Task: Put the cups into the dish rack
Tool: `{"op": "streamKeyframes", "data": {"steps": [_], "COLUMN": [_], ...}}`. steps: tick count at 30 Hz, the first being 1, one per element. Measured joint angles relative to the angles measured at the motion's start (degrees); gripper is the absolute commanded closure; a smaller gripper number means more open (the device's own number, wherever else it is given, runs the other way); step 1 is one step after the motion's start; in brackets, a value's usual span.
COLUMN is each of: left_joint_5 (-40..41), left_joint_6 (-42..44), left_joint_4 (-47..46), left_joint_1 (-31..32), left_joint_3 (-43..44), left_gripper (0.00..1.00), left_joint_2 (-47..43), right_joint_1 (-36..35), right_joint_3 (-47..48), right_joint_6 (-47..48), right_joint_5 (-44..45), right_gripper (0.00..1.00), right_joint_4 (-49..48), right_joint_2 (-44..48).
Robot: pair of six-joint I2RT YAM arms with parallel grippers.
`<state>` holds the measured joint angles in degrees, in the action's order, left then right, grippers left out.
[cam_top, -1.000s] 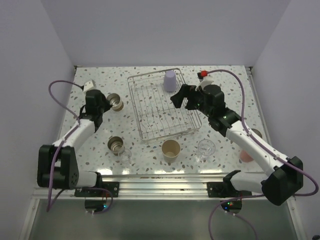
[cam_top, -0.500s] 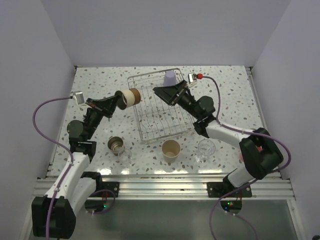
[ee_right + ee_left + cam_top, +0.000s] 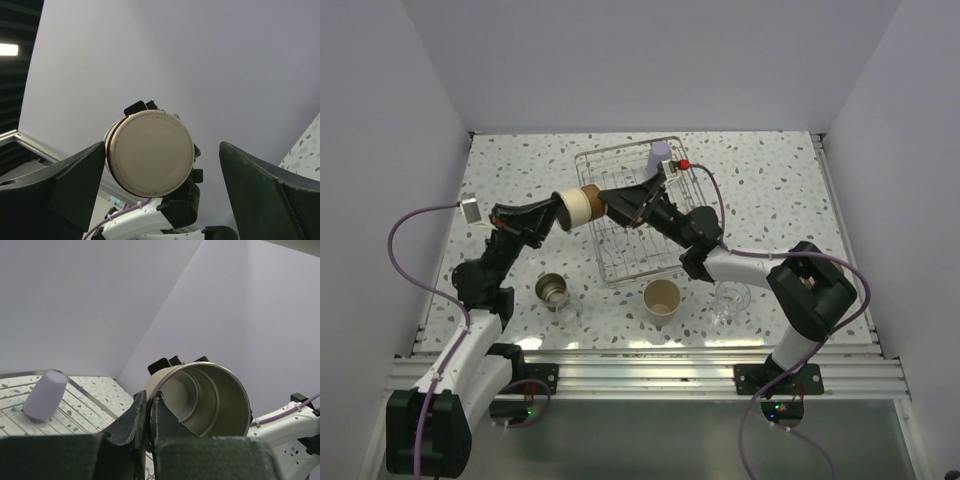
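steel cup (image 3: 576, 206) in left pincer (image 3: 556, 211), right pincer (image 3: 617, 203) spread facing it

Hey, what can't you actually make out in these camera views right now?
Top view: the table under the elbow of the right arm, covered by that arm.
Top view: the lower part of the lavender cup, covered by the right arm.
Right wrist view: the dish rack, outside the frame; only the steel cup base shows.
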<state>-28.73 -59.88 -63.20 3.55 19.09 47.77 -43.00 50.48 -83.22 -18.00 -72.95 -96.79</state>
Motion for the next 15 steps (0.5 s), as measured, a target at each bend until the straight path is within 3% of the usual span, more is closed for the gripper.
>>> {"op": "streamKeyframes", "data": {"steps": [15], "left_joint_5": [0.85], "left_joint_6": [-3.82], "left_joint_4": [-9.86], "left_joint_1": [0.00], "left_joint_3": [-1.88], "left_gripper": [1.00], "left_joint_2": [5.33], "right_joint_1": [-1.88], "right_joint_3": [6.80], "right_joint_6": [-1.88], "right_joint_5": [0.72], "right_gripper": [0.02], "right_joint_4": [-1.38], "right_joint_2": [-3.56]}}
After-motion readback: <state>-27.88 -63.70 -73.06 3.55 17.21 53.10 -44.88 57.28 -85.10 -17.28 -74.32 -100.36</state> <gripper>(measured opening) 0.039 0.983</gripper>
